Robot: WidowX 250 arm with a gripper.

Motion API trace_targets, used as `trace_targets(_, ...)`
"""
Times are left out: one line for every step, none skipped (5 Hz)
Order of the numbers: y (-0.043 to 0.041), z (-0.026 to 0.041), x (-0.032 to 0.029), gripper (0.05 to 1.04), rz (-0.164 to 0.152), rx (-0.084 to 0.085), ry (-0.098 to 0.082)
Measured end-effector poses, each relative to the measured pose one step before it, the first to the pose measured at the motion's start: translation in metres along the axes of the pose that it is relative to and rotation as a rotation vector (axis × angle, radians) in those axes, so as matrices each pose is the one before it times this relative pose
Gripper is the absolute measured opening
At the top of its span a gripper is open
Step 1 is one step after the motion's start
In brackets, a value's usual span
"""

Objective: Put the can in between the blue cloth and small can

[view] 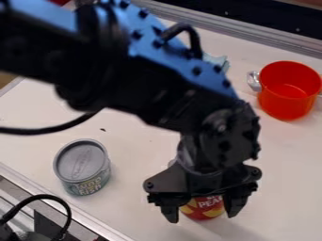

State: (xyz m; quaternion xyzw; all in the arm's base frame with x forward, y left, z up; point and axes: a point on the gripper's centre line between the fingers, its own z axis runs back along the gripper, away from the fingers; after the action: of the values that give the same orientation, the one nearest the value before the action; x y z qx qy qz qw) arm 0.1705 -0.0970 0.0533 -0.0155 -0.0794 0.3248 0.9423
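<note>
Low and right of centre in the camera view, my gripper (pixel 202 214) hangs down over a red can (pixel 204 207) with a yellow fruit picture on its label. The gripper covers the can's top; its lower front shows near the surface. Whether the can is held cannot be made out. To the left, a small grey can (pixel 80 167) with a silver lid stands upright, apart from the gripper. A piece of pale blue cloth (pixel 218 61) shows behind the arm in the upper middle, mostly hidden by it.
A red-orange pot (pixel 286 96) with a silvery handle stands on the white surface (pixel 283 164) at the upper right. A metal ledge runs along the back edge. At the lower left, a black cable (pixel 37 198) curves past the front rail.
</note>
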Motion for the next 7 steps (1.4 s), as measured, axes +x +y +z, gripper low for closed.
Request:
trace_targets(-0.00414, -0.00211, 0.01562, 0.999, 0.0834, 0.0507, 0.005)
trace_targets(-0.00352, -0.00571, 0.01249, 0.999, 0.0386, 0.0249, 0.0113)
trace_targets(-0.0011, -0.00375, 0.01364, 0.999, 0.0139, 0.0092, 0.0184)
trace_targets(0.0041, -0.00299, 0.01523, 0.999, 0.0436, 0.0092, -0.0032)
trace_targets(0.00068, -0.00301, 0.02019, 0.999, 0.0433, 0.0263, 0.0084)
trace_targets(0.00619, -0.00046, 0.01813, 0.999, 0.0504, 0.0137, 0.0155)
trace_targets(0.00736, 0.00068, 0.01877, 0.999, 0.0008, 0.0204, 0.0122)
